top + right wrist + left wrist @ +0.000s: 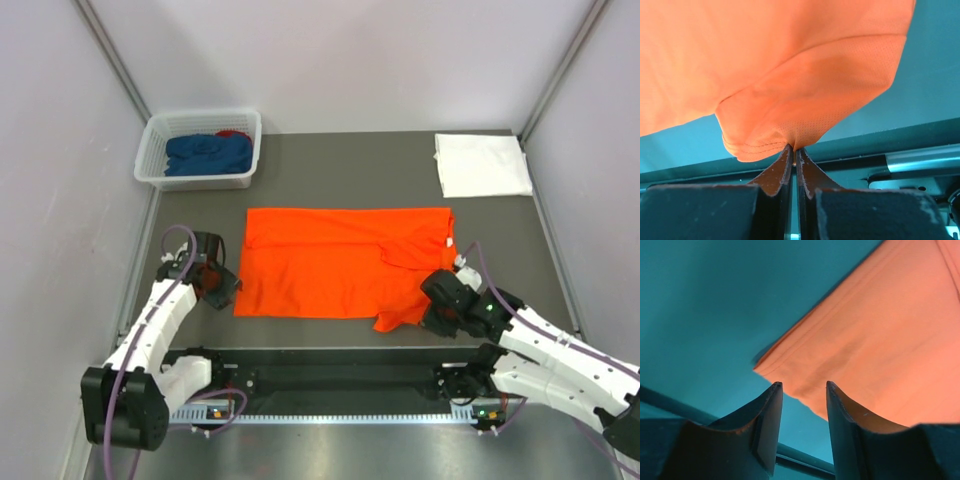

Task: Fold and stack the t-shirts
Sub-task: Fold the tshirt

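The grey bench [340,160] runs from the arm bases to the back wall. In its middle lies the bright orange t-shirt [330,265], spread flat, long side left to right. Its right part is folded over on itself, and one loose flap trails toward the near edge.

The white lattice basket [196,182] sits in the far left corner, close to the orange t-shirt. In it lies the crumpled dark blue t-shirt [205,155], with a little of the red t-shirt [236,132] showing behind it. The white t-shirt [482,165] lies folded into a flat rectangle in the far right corner.

The right gripper [428,305] is at the near right of the orange t-shirt. In the right wrist view it [793,149] is clenched on a bunched, hemmed edge of the orange cloth, which bulges above the pinched fingers [775,172].

The left gripper [228,290] is at the near left corner of the orange t-shirt. In the left wrist view it [803,386] is released. Its two fingers [767,425] stand apart with nothing between them. The hemmed corner of the shirt lies on the bench just beyond the tips.
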